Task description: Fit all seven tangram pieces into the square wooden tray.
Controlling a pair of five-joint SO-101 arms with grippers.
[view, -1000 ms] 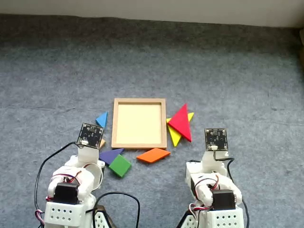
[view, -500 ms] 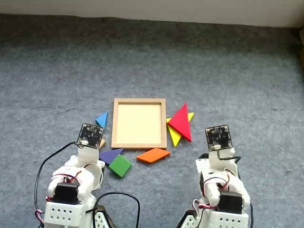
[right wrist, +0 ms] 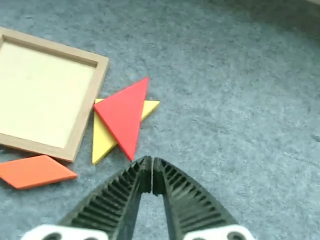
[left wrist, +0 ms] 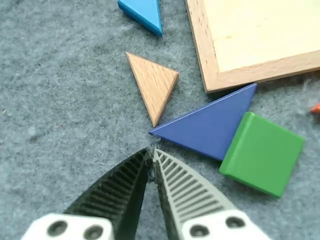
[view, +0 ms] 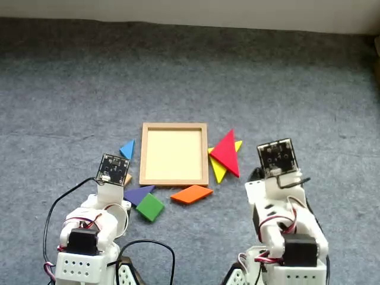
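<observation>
Wooden triangle (left wrist: 154, 86) plain from left wrist; overhead, left arm (view: 108, 193) half-covers it.

The counter (view: 89, 83) is covered by a grey-blue, felt-like fabric (left wrist: 60, 100) with a fuzzy, mottled nap; the same cloth is seen close up in both wrist views, where loose fibres and small pale flecks can be made out. Along the far edge a pale, plain strip (view: 237, 10) is seen; whether it is wall or floor cannot be told; the surface is evenly lit, with only soft shadows.
</observation>
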